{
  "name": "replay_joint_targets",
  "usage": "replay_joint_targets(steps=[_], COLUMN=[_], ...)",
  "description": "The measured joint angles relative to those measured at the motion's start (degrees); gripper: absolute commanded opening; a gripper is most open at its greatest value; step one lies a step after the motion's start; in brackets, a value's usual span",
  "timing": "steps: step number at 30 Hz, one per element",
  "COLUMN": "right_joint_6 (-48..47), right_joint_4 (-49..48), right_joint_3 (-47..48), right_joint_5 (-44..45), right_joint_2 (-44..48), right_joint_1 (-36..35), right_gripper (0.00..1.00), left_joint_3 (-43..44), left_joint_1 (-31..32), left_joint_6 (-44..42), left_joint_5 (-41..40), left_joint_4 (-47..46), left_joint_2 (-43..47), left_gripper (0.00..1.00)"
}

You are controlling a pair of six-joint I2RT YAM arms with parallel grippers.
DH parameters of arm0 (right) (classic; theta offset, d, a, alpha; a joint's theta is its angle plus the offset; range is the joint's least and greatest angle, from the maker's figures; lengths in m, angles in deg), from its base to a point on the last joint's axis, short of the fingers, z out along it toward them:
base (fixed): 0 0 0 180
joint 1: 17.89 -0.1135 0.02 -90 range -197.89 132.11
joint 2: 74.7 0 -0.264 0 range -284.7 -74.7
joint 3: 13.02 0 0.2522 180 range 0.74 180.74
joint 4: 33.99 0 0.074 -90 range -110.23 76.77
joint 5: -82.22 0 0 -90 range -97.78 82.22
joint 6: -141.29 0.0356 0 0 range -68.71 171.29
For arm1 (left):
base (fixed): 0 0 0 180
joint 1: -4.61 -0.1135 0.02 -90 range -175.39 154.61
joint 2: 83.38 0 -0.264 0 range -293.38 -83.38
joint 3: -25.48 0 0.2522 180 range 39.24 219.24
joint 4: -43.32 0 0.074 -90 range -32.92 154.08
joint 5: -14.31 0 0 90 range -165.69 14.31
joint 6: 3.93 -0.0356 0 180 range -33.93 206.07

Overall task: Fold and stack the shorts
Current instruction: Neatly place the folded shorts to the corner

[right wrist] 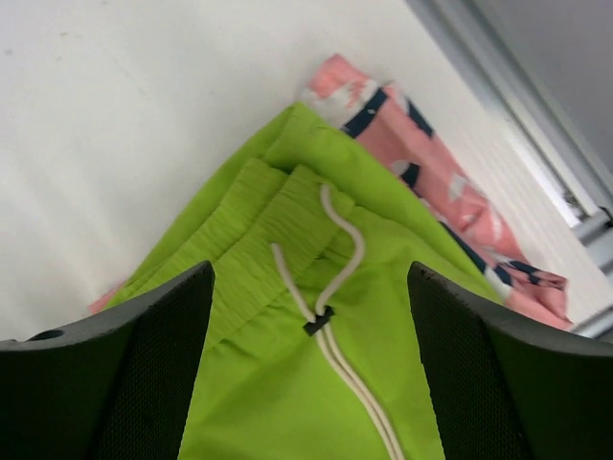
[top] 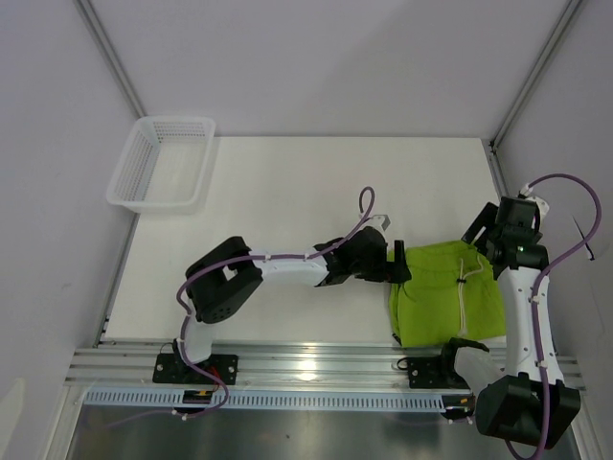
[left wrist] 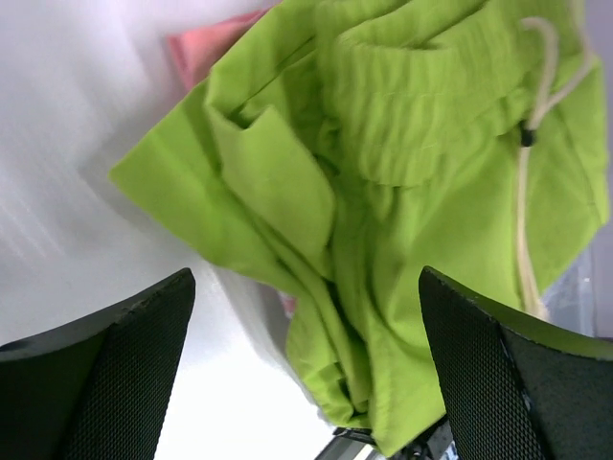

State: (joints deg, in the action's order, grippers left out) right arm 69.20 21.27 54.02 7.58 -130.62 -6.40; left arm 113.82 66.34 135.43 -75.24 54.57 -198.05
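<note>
The lime green shorts [top: 445, 302] lay on the pink shorts [right wrist: 460, 201] at the tabletop's [top: 287, 201] right front, with the waistband toward the far side. The left gripper [top: 400, 261] and right gripper [top: 479, 240] had their jaws wide open, holding nothing.

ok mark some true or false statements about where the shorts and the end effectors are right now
1. The lime green fabric shorts lie on top of the pink printed fabric shorts. True.
2. The white plastic mesh basket holds the pink shorts. False: they sit under the green pair, far from the basket.
3. The left end effector and right end effector are both open. True.
4. The green shorts' drawstring is black. False: it is a whitish cord with a small dark fastener.
</note>
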Motion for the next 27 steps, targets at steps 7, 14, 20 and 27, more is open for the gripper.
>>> replay_joint_targets(steps=[7, 14, 20, 27], right_joint_6=[-0.09, -0.24, -0.22, -0.22], right_joint_4=[-2.73, -4.02, -5.14, -5.84], right_joint_3=[-1.88, -4.11, -4.11, -4.11], right_joint_5=[-7.13, -10.1, -11.19, -11.37], right_joint_2=[0.04, -0.02, -0.02, 0.0], right_joint_1=[0.0, 0.0, 0.0, 0.0], right_gripper=[0.83, 0.84, 0.84, 0.84], left_joint_3=[-0.76, -0.26, -1.88, -2.69], left_joint_1=[-0.61, -0.81, -0.81, -0.81], left_joint_6=[-0.22, 0.2, 1.62, 3.32], left_joint_5=[2.14, 2.67, 1.09, -0.55], left_joint_4=[-6.45, -6.88, -5.66, -3.02], left_joint_2=[0.96, -1.07, -0.83, -0.83], left_gripper=[0.99, 0.99, 0.99, 0.99])
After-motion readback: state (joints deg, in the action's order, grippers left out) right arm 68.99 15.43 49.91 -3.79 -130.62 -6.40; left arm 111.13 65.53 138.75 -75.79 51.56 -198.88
